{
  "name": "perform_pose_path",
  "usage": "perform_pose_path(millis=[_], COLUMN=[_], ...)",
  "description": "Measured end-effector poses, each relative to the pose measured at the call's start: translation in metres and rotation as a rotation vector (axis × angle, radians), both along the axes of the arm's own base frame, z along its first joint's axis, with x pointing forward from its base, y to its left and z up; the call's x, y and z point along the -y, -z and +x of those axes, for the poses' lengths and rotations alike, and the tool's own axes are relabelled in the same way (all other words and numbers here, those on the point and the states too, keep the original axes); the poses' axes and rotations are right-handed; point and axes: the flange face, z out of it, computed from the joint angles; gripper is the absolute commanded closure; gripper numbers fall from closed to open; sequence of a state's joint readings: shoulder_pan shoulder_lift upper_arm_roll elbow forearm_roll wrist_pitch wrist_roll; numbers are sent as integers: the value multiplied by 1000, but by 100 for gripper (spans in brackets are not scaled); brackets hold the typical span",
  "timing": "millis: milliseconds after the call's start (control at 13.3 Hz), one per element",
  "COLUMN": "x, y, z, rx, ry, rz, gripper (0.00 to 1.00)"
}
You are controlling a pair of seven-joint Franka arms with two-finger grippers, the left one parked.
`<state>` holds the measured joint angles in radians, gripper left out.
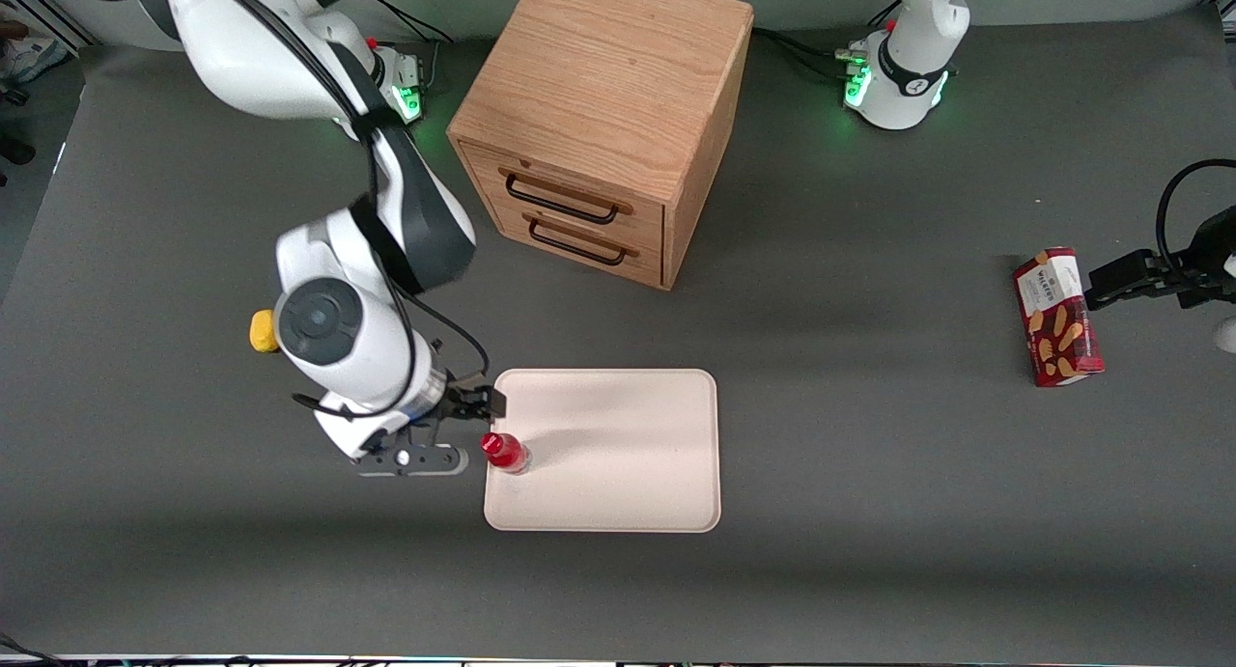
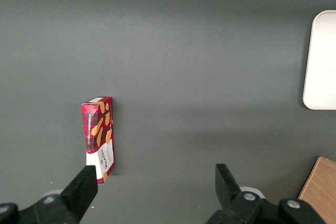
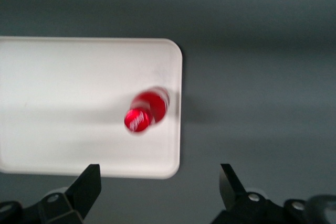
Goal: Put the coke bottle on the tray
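Front view | coke bottle (image 1: 505,452) is stood upright on tray (image 1: 618,426) edge | gripper (image 1: 462,428) is opened, empty | straight lift is advised, bottle untouched.

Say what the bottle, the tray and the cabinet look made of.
Bottle: likely plastic, glossy red, clear base. Tray: matte cream, probably plastic. Cabinet: wood, grain visible, dark metal-looking handles. The open gripper hangs beside the bottle, off the tray's edge.
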<state>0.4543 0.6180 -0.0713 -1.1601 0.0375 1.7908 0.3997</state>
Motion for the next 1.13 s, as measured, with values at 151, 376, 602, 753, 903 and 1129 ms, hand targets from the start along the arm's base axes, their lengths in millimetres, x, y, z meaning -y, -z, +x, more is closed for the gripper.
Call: perform_pose_path(millis=[151, 376, 602, 753, 903, 1129], x=[9, 25, 56, 83, 110, 155], y=[-46, -101, -143, -158, -165, -167], z=[-18, -41, -56, -61, -65, -74], rx=[-17, -22, -23, -22, -26, -51], ry=[1, 5, 38, 72, 78, 59], rz=[-9, -29, -31, -27, -24, -17], gripper=[0, 0, 0, 0, 0, 0])
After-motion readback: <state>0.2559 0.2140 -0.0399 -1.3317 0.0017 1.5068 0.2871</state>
